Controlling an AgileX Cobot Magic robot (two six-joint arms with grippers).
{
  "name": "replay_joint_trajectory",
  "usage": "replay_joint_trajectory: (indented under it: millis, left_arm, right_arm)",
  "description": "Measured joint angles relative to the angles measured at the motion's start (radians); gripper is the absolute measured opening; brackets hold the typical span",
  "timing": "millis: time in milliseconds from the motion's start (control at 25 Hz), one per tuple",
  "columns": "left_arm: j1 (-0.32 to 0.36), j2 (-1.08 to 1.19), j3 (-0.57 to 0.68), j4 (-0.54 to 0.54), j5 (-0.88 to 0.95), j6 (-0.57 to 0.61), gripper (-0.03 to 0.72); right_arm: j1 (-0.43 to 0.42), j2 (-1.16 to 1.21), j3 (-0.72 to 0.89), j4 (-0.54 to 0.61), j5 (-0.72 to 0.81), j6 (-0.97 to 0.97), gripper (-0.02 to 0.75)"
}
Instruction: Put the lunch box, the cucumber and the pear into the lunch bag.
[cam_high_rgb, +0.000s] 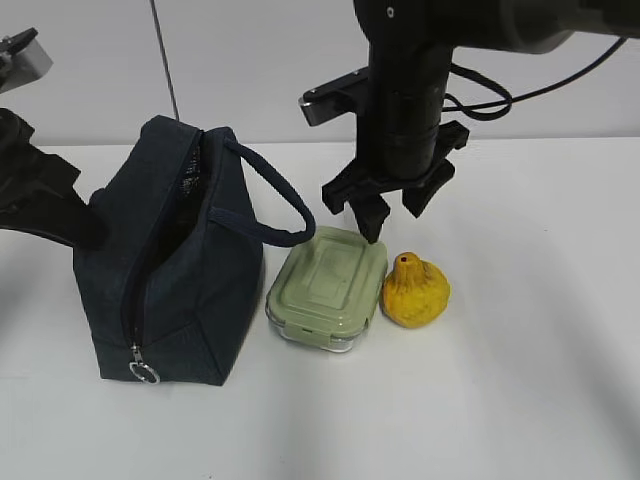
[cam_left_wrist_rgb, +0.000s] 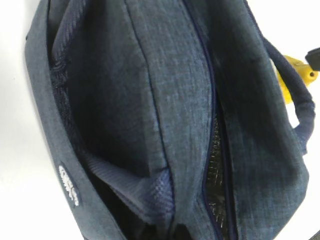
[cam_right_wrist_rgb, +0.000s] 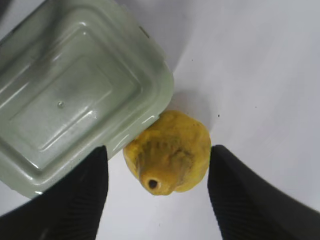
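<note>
The navy lunch bag (cam_high_rgb: 170, 290) stands at the left with its top zipper open; it fills the left wrist view (cam_left_wrist_rgb: 165, 100). My left gripper (cam_left_wrist_rgb: 165, 232) is at the bag's left side, and one handle strap (cam_left_wrist_rgb: 125, 180) runs in between its dark tips. The lunch box (cam_high_rgb: 325, 285) with its sage-green lid lies right of the bag. The yellow pear (cam_high_rgb: 415, 290) touches the box's right side. My right gripper (cam_high_rgb: 392, 215) hangs open just above them; in the right wrist view (cam_right_wrist_rgb: 159, 150) its fingers straddle the pear (cam_right_wrist_rgb: 170, 150) beside the lunch box (cam_right_wrist_rgb: 75, 95). The cucumber is out of view.
The bag's other handle (cam_high_rgb: 280, 200) loops out toward the lunch box. A silver ring pull (cam_high_rgb: 143, 374) hangs at the bag's near end. White table (cam_high_rgb: 520, 400) spreads to the right and front. A wall stands behind.
</note>
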Motion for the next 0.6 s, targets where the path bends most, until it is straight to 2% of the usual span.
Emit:
replay_joint_trajectory:
  millis: [600]
  left_arm:
    - [0.000, 0.000, 0.000, 0.004, -0.001, 0.000, 0.003]
  right_arm:
    - [0.000, 0.027, 0.066, -0.008, -0.004, 0.003, 0.481]
